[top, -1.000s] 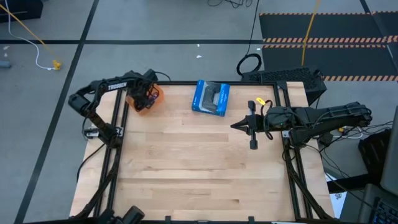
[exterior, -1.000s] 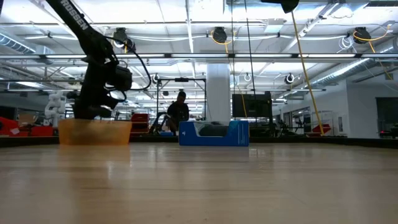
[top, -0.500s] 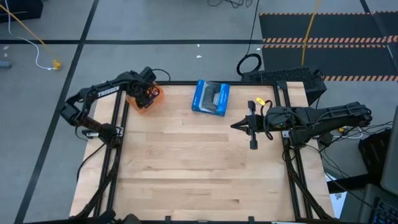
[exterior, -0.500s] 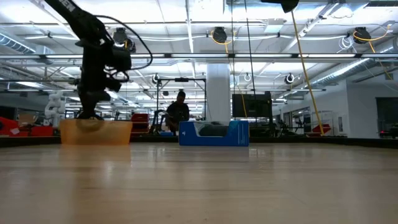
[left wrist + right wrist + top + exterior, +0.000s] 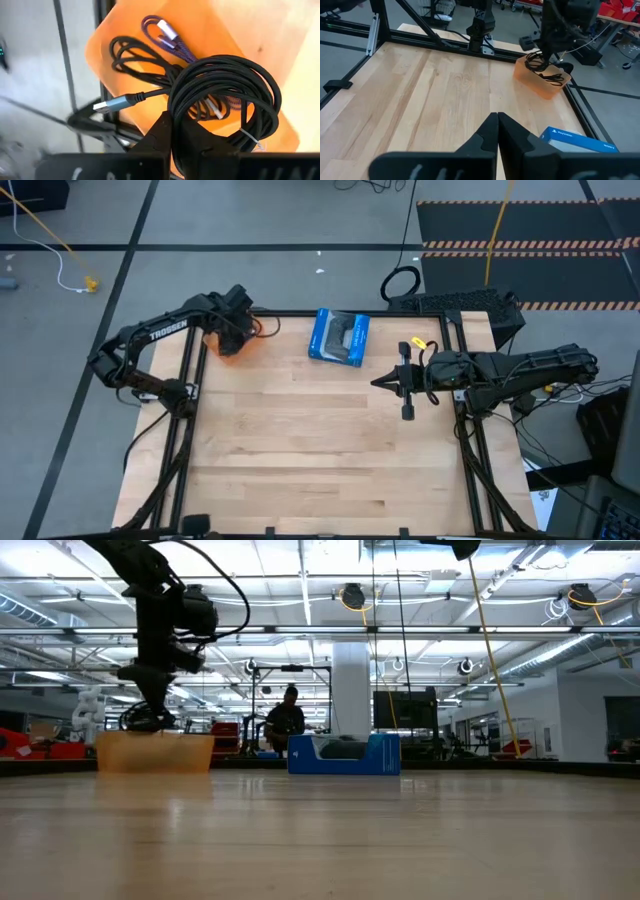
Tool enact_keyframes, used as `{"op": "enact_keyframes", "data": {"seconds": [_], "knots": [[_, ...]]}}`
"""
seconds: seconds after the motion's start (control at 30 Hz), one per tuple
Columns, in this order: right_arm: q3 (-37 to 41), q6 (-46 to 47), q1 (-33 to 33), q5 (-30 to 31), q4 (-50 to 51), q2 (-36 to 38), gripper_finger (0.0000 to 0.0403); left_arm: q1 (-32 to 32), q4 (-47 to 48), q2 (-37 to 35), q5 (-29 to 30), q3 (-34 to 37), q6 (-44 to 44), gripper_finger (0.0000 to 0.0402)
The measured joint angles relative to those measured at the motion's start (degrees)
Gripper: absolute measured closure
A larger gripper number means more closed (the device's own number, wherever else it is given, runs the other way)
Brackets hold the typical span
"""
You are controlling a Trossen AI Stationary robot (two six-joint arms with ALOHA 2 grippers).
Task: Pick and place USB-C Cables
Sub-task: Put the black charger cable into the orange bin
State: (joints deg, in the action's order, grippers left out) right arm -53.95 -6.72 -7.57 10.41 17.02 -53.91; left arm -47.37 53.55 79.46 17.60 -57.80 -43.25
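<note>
One camera looks down on my surface (image 5: 320,440); one looks level across; both wrist cameras share the orange bin (image 5: 200,30).

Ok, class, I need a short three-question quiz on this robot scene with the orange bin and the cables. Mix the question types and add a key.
1. True or false: the left gripper is shut on a black coiled cable above the orange bin.
2. Which cables lie in the bin below it? A) one black cable only B) a second black cable and a blue-purple cable C) none
3. Fill in: the right gripper hangs over the table with its fingers ____, holding nothing.

Key
1. True.
2. B.
3. Shut. The blue box stands at the table's far edge, between the two arms.
</note>
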Motion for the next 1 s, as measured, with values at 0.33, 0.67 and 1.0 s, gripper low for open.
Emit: {"op": "enact_keyframes", "data": {"seconds": [0.33,0.67,1.0], "knots": [[0.00,-0.20,0.00,0.00,0.00,0.00,0.0403,2.18,-0.21,0.02,-0.23,0.00,-16.60,0.0380],[0.00,-0.20,0.00,0.00,0.02,-0.02,0.0403,1.95,-0.33,0.85,1.32,0.19,-16.19,0.0379],[0.00,-0.20,0.00,0.00,0.04,-0.01,0.0403,1.98,-5.86,3.96,2.01,5.39,-15.59,0.0378]]}}
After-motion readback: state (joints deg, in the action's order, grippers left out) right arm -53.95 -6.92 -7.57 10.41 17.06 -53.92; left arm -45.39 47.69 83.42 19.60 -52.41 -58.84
